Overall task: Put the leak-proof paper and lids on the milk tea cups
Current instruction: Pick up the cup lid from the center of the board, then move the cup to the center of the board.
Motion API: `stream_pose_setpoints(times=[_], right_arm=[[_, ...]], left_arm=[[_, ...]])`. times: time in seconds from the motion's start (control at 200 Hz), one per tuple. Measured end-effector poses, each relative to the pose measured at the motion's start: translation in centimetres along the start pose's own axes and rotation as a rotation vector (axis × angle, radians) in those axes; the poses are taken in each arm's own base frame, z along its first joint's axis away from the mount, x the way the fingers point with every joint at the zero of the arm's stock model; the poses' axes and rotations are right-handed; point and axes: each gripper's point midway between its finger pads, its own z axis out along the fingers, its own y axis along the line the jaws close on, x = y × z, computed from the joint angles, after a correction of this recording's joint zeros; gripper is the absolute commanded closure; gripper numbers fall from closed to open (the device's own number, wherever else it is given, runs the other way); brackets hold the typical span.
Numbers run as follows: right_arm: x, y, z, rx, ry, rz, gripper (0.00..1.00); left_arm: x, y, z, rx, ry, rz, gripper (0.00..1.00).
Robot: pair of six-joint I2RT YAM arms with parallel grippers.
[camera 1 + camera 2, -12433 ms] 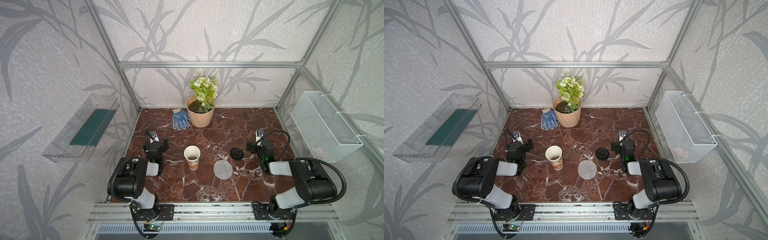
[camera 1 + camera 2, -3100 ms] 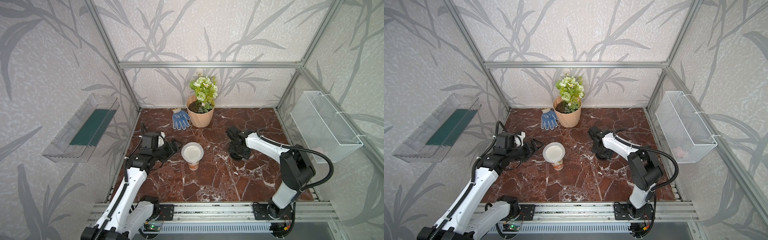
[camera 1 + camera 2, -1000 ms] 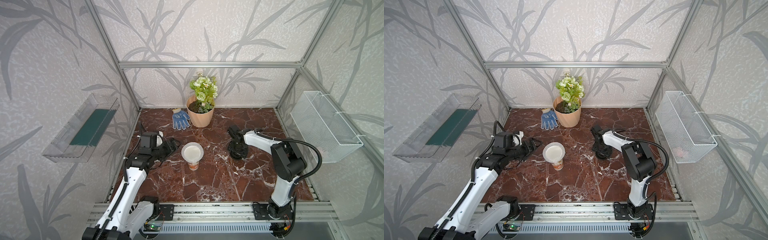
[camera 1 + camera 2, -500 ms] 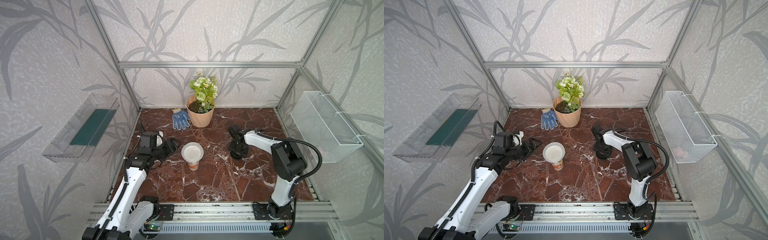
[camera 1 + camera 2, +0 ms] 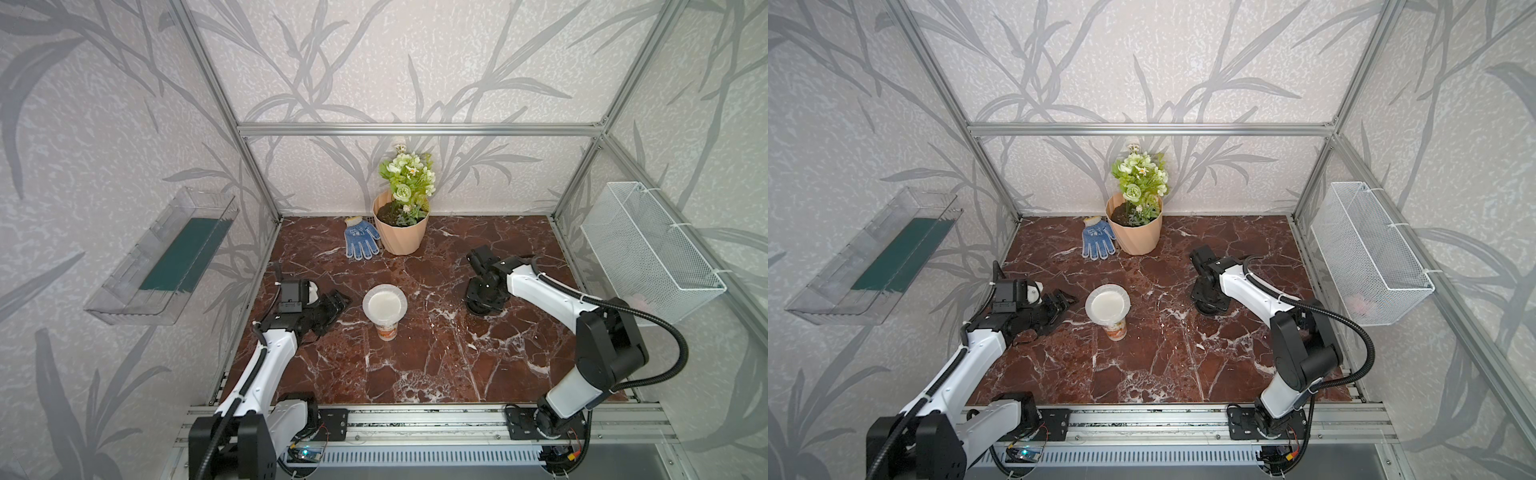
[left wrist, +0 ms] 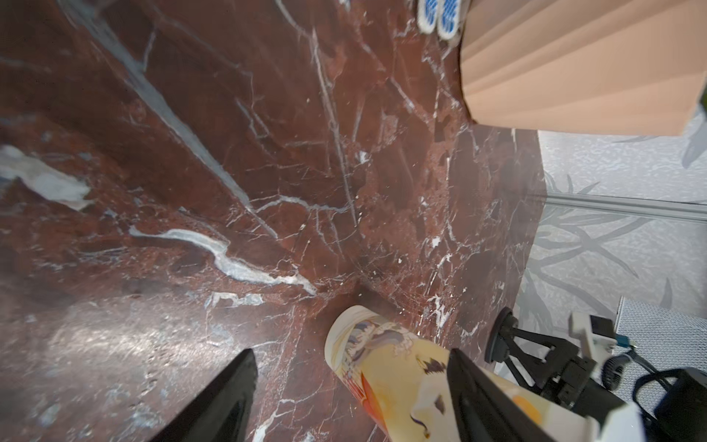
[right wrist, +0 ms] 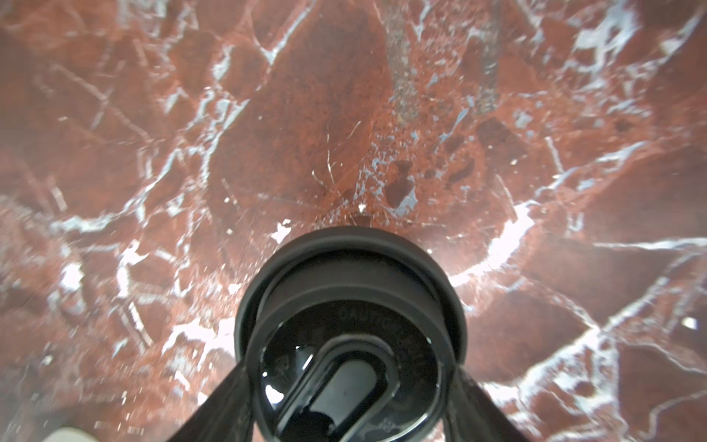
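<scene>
The cup (image 5: 386, 329) stands upright near the middle of the red marble table (image 5: 415, 365). The paper disc (image 5: 384, 303) lies flat across its mouth, its edge sticking out a little all round; both top views show it seated there.

The left pincer (image 5: 340, 302) lies low over the table just beside the cup, on the side toward the left wall. It points at the cup but stays apart from it. It is released: the jaws stand wide with nothing between them. In the left wrist view its dark fingers (image 6: 229, 402) frame bare marble, and the printed lower part of the cup shows beyond them, one finger crossing in front of the cup's side.

The right pincer (image 5: 484, 304) points down at the black lid (image 7: 350, 268), which sits well away on the other side of the cup. In the right wrist view a finger meets the lid's rim on each side, so the pincer looks clenched on the lid — though I cannot tell whether the lid rests on the table or is just off it.

At the back wall stands a peach flower pot (image 5: 401, 239) with green and white flowers, a blue glove (image 5: 360, 243) just beside it. A white wire basket (image 5: 648, 245) hangs on the right wall and a clear plastic tray (image 5: 166, 257) on the left.
</scene>
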Motion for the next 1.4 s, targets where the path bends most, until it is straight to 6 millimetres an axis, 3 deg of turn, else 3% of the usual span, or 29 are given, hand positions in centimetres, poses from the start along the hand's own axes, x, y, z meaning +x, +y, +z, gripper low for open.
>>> stream_pose_setpoints(times=[0.29, 0.545, 0.91, 1.4], right_arm=[[0.9, -0.7, -2.5, -0.04, -0.015, -0.041, 0.32], [1.5, -1.0, -2.6, -0.048, -0.005, -0.051, 0.32], [2.3, -0.6, -4.3, -0.085, -0.019, -0.107, 0.32], [3.0, 0.6, -5.3, -0.104, -0.021, -0.171, 0.32]], left_arm=[[2.3, 0.1, 2.4, 0.002, 0.137, 0.029, 0.37], [4.0, 0.6, 4.5, -0.024, 0.202, 0.06, 0.5], [6.4, 1.4, 6.8, -0.038, 0.269, 0.078, 0.54], [7.3, 0.6, 7.4, -0.02, 0.283, 0.096, 0.54]])
